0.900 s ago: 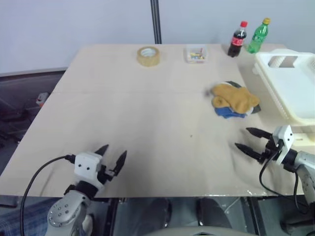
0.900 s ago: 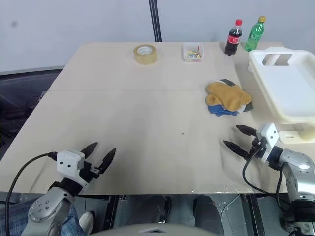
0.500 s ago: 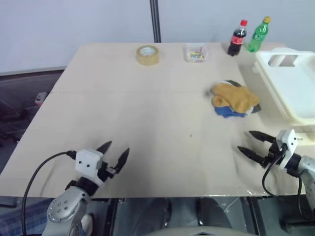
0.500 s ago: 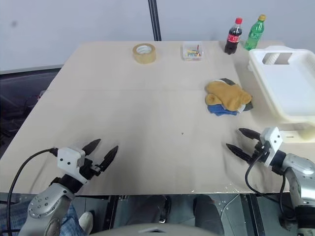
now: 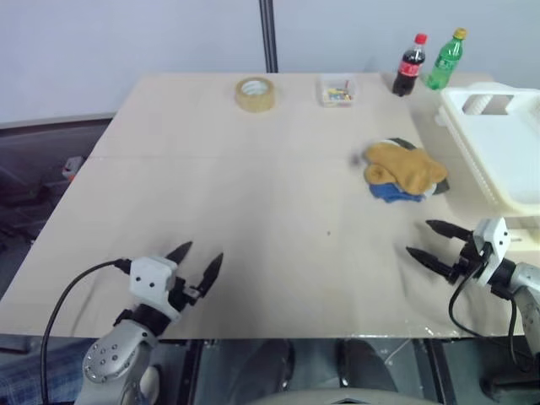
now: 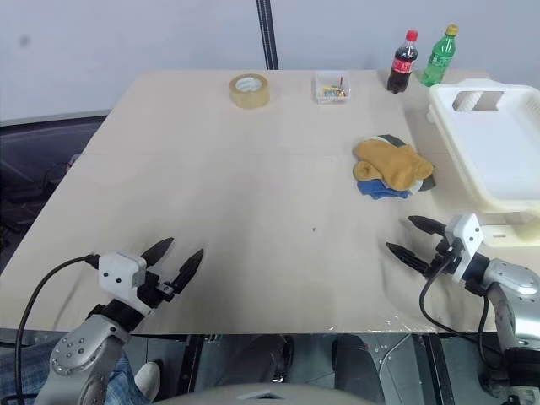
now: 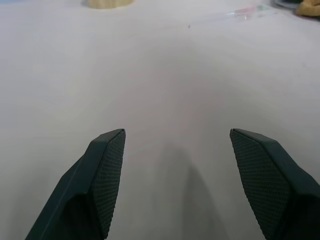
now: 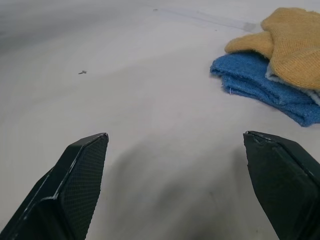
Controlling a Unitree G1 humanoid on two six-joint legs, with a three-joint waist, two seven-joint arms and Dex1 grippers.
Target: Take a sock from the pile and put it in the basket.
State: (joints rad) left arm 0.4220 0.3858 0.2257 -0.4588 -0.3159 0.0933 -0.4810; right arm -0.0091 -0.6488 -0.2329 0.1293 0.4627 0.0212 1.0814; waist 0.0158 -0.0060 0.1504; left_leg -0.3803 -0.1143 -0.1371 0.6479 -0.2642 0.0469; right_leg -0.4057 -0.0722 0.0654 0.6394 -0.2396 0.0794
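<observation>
The pile [image 5: 403,173] lies on the tan table [image 5: 253,194], right of centre. On top of it is the mustard-yellow sock [image 5: 405,165], also seen as the sock [image 8: 290,45] over a blue sock [image 8: 260,82]. At the table's right edge stands the white basket [image 5: 498,139], just beyond the pile. My right gripper [image 5: 418,237] hovers open a short way in front of the pile, pointing toward the table's middle, with nothing between its fingers. My left gripper [image 5: 202,251] is open and holds nothing near the front left edge, far from the pile.
A roll of tape [image 5: 255,93] and a small clear box [image 5: 337,91] sit at the table's far edge. A cola bottle [image 5: 411,64] and a green bottle [image 5: 445,59] stand at the far right corner, behind the basket.
</observation>
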